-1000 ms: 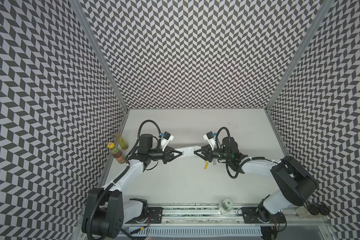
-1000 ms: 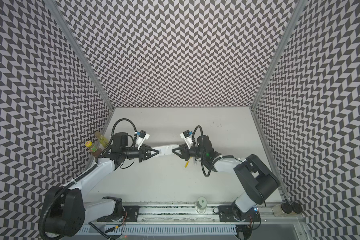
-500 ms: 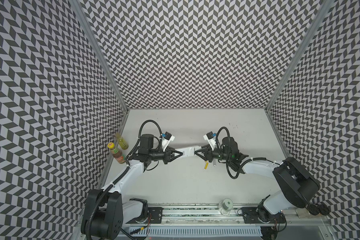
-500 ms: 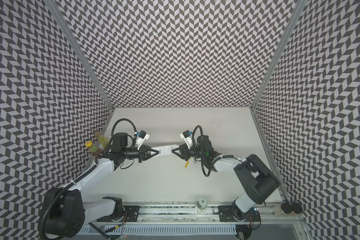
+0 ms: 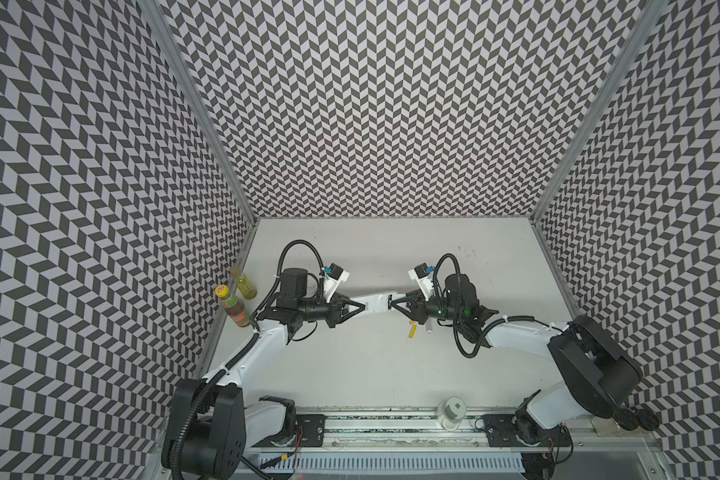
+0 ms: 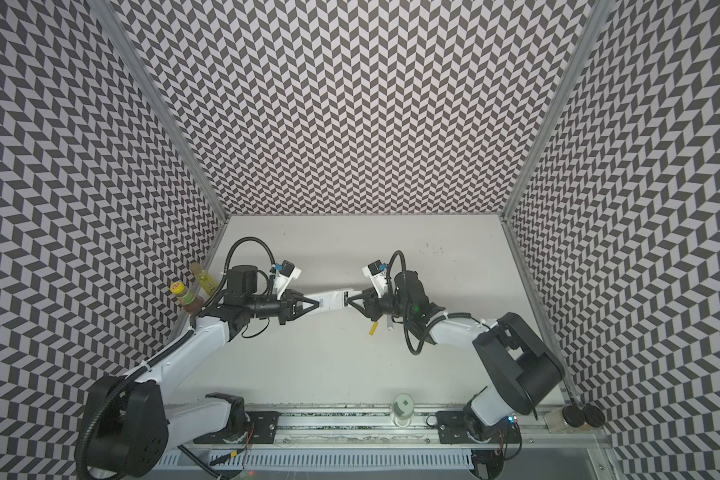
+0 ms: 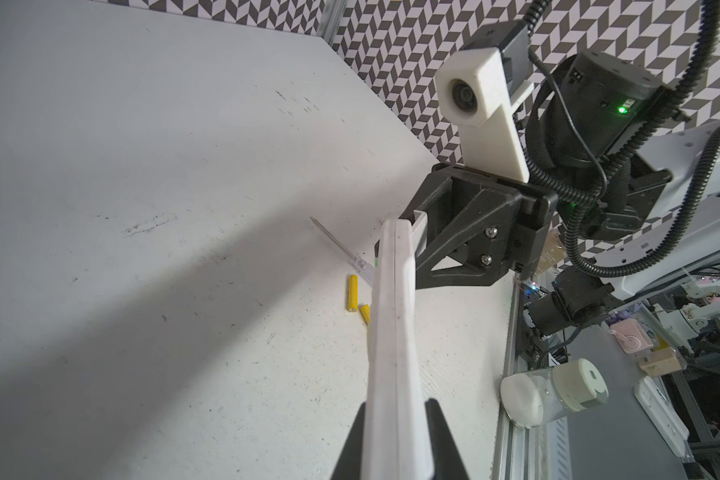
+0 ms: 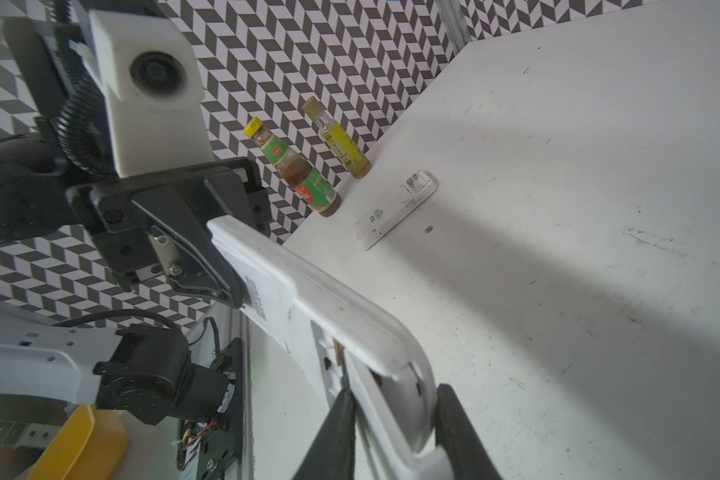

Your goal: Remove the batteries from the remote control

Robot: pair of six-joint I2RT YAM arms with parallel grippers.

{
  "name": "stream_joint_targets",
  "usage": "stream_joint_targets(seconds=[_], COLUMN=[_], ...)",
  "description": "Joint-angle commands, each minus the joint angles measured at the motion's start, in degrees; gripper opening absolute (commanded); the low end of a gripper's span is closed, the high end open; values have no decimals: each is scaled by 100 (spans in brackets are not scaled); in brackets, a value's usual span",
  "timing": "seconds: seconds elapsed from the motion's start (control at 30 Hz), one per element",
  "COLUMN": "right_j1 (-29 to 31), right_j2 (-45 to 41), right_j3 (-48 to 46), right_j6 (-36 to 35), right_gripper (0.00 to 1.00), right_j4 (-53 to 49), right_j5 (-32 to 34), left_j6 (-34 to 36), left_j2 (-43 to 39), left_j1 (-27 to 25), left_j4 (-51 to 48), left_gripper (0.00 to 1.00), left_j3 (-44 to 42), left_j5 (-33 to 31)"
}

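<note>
Front rail: jar [image 5: 452, 411]. Mid-table [image 5: 350, 365]: 2 yellow batteries [image 7: 352, 293] loose beside screwdriver [image 7: 337, 247]. Above: left gripper [image 5: 360, 307] clamped on white remote [image 5: 377, 305]; right gripper [image 5: 395, 306] straddles its other end, grip unclear. Left wall: 2 bottles [image 5: 235, 305].

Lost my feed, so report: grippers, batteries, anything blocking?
Left gripper shut on remote, held off table. Right gripper astride its other end, grip unclear. Two yellow batteries out on table, screwdriver beside them. Nothing blocking.
</note>
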Motion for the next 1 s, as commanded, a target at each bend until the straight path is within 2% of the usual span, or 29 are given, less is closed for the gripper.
stream_joint_targets(seconds=[0.0, 0.1, 0.23, 0.43, 0.73, 0.83, 0.97], right_j1=[-14, -2, 8, 1, -11, -8, 5], right_j2=[402, 936, 1517, 1902, 2283, 2355, 2519], right_j3=[111, 184, 691, 939, 1122, 1055, 1319], right_j6=[707, 952, 945, 1085, 1222, 1404, 1498], right_gripper=[68, 68, 70, 69, 69, 65, 58], right_j4=[635, 835, 351, 609, 574, 890, 736], right_j5=[-510, -754, -1094, -1410, -1442, -1491, -1725], left_j6=[-468, -452, -833, -1144, -1398, -1209, -1079], left_j2=[-146, -202, -188, -227, -214, -228, -191], left_j1=[175, 146, 167, 167, 157, 132, 131], left_j4=[501, 537, 836, 1437, 1797, 1753, 1667], left_gripper=[0, 0, 0, 0, 0, 0, 0], left_j3=[-185, -360, -618, -835, -883, -875, -842], left_j5=[400, 202, 559, 1327, 1667, 1810, 1838])
